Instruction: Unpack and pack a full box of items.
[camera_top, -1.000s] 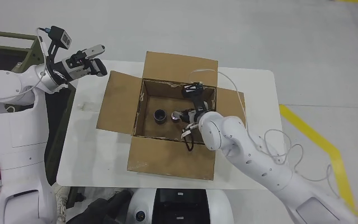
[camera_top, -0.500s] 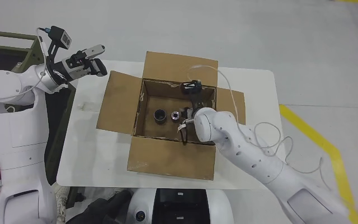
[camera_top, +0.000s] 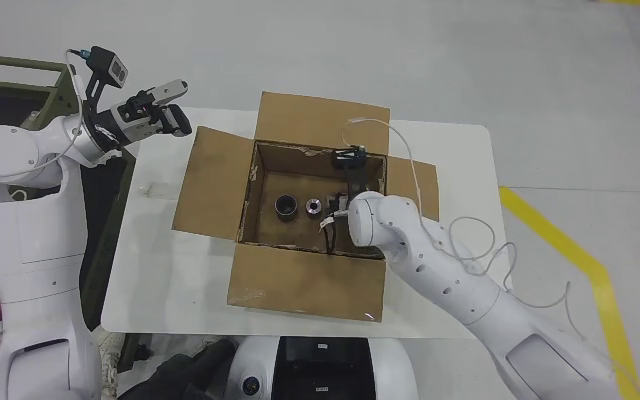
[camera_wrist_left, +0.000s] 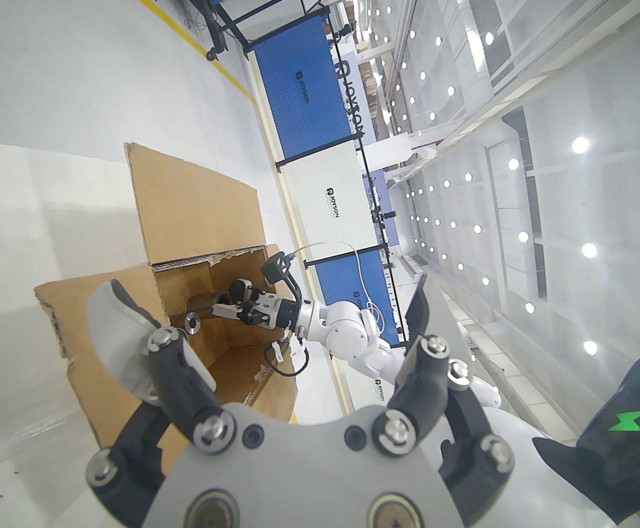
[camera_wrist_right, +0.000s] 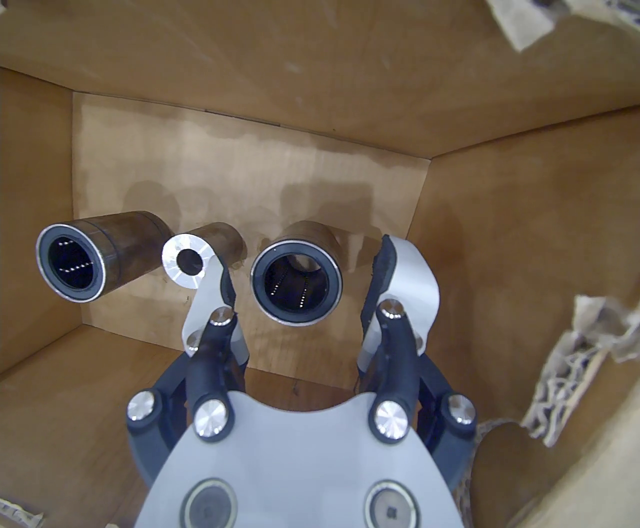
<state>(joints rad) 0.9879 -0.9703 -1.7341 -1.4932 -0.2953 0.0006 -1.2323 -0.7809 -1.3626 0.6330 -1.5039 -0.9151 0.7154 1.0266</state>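
Surface: white table (camera_top: 150, 270) on a pale grey floor (camera_top: 450, 60); a yellow line (camera_top: 560, 240) runs across the floor on the robot's right.
Box: brown cardboard box (camera_top: 215, 190), mid-table, open upward, all four flaps folded out flat.
Contents: three metal cylinders stand on end in a row on the box's bottom.
Large cylinder: large cylinder (camera_wrist_right: 80, 265), dark bore, closest to the box's left wall.
Small cylinder: small cylinder (camera_wrist_right: 187, 260), bright silver face with a small hole, just beside the large one.
Third cylinder: third cylinder (camera_wrist_right: 296, 300), dark bore, next along toward the right.
Right gripper: right gripper (camera_wrist_right: 305, 262) is down inside the box, pointing at its bottom. Its fingers are spread apart with the third cylinder's top showing between them. Whether they touch it cannot be told.
Right arm: comes in over the box's right side; a white cable (camera_top: 420, 160) loops off the wrist.
Left gripper: left gripper (camera_top: 176, 108) is held in the air by the table's far left corner, well apart from the box, with its fingers spread wide.
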